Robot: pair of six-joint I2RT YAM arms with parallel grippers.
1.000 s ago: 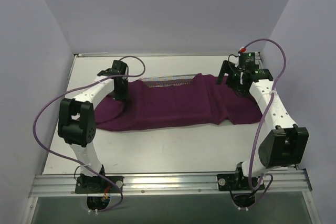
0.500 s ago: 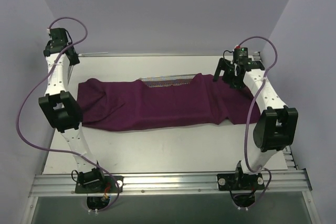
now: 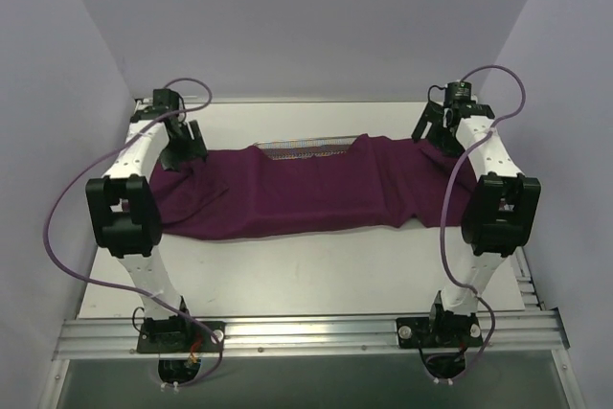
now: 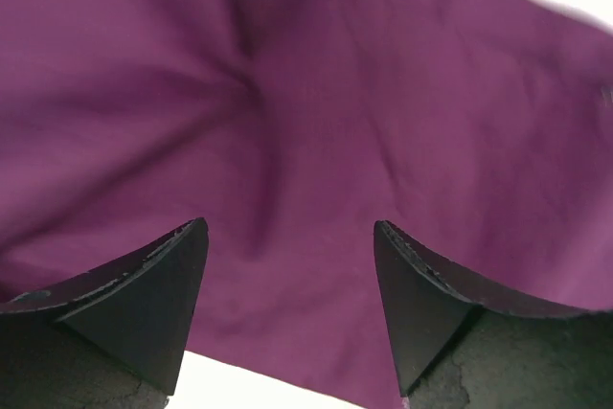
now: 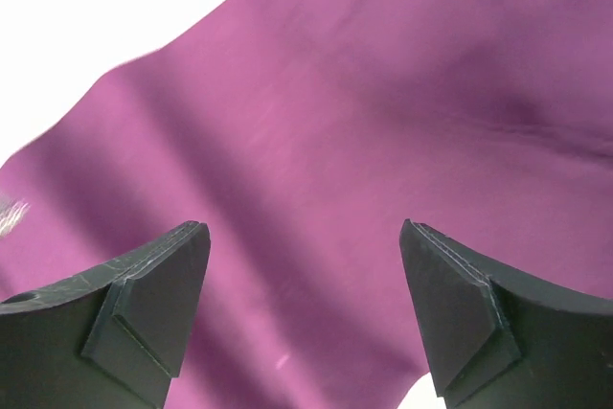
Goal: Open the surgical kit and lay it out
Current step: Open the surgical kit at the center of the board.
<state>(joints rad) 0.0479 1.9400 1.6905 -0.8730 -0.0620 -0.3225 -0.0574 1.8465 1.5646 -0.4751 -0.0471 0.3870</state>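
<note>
Across the middle of the table (image 3: pixel 316 280) the dark purple cloth wrap (image 3: pixel 306 193) lay in a wide, creased band, and a narrow strip of the wire-mesh tray (image 3: pixel 308 147) showed at its far edge between two humps of fabric. No instruments could be seen; they were probably under the cloth. The left gripper (image 4: pixel 287 229) hung over the wrap's left end with its jaws apart and nothing between them. The right gripper (image 5: pixel 303 229) hung over the right end, likewise spread and empty, and purple fabric filled both wrist views. From its soft ridges and loose folds, the wrap looked light and limp, likely to drape and drag rather than keep any shape, and a pinch in mid-sheet would probably gather several layers at once. The better hold seemed to be a single layer at an outer edge or corner, drawn outward and low. The tray looked rigid, and its mesh could snag the cloth or slide if tugged.
</note>
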